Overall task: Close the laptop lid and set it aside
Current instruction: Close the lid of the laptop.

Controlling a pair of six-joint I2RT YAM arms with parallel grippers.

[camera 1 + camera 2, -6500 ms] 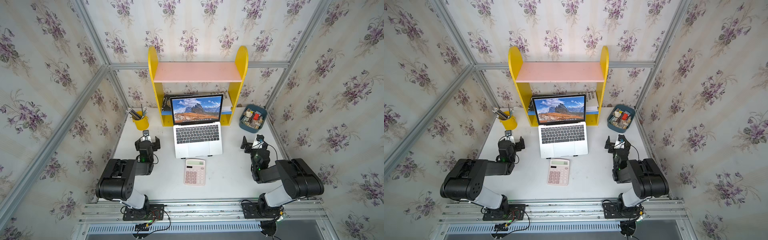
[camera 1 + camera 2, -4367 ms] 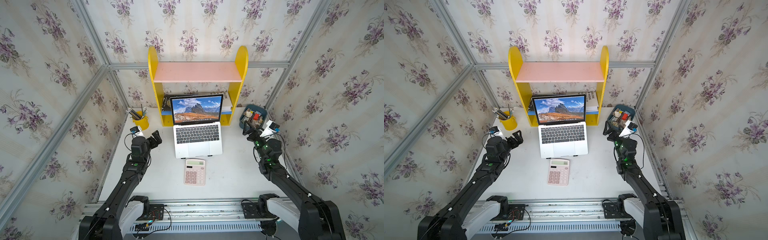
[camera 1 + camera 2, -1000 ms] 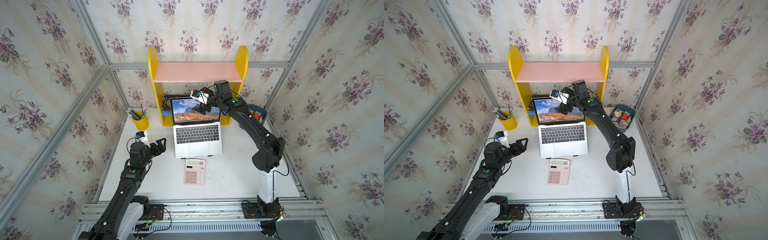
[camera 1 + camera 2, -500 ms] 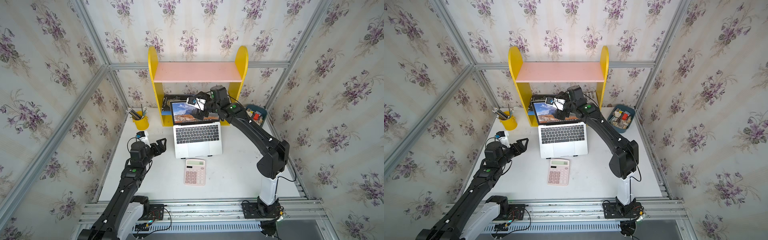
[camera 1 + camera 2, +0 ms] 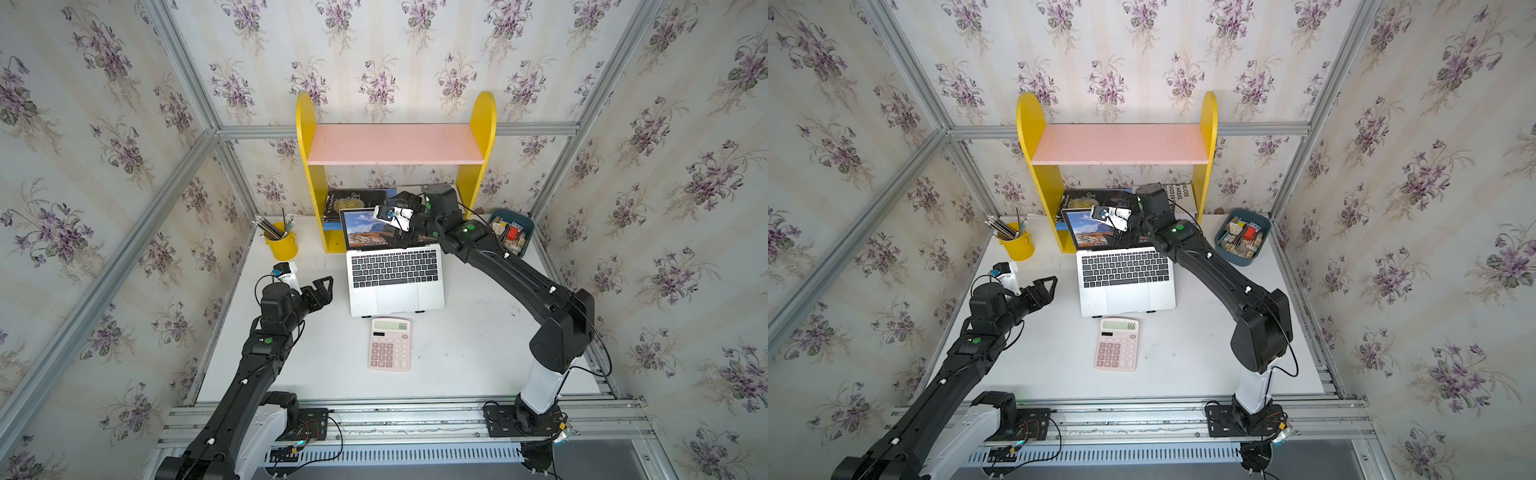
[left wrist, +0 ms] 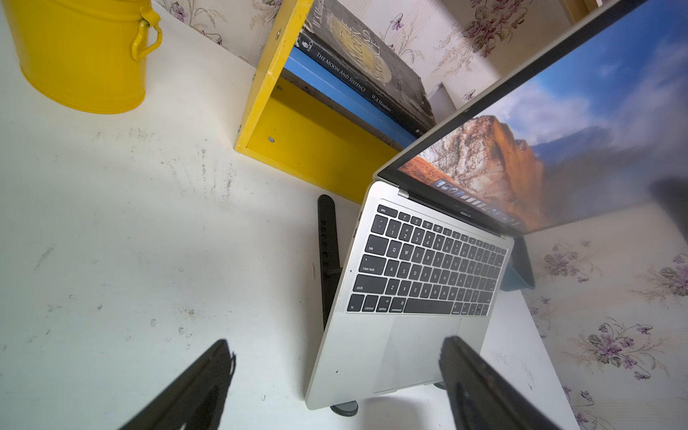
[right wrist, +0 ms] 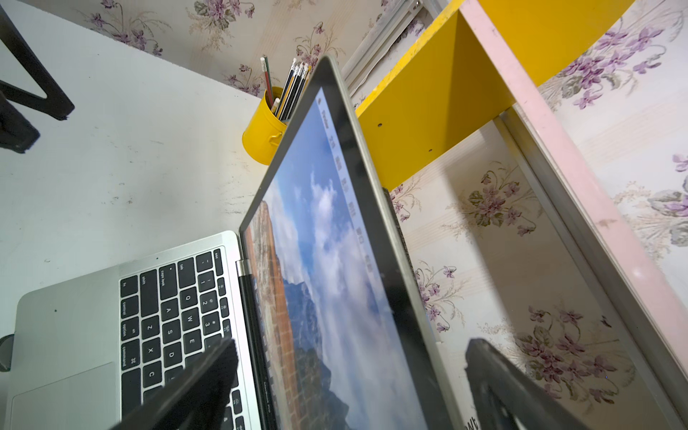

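One thin silver laptop (image 5: 395, 276) is seen open on the white tabletop (image 5: 465, 345), just in front of one yellow shelf unit (image 5: 395, 149).
Its silver lid (image 7: 346, 238) is straddled by the wide-spread right tool (image 7: 350, 376); left of the laptop, the left tool (image 5: 323, 291) is held wide, empty; one pink calculator (image 5: 390, 344) lies in front.

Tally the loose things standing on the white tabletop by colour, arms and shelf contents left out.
Yellow: 1, the pencil cup
Silver: 1, the laptop
Pink: 1, the calculator
Blue: 1, the tray
Total: 4
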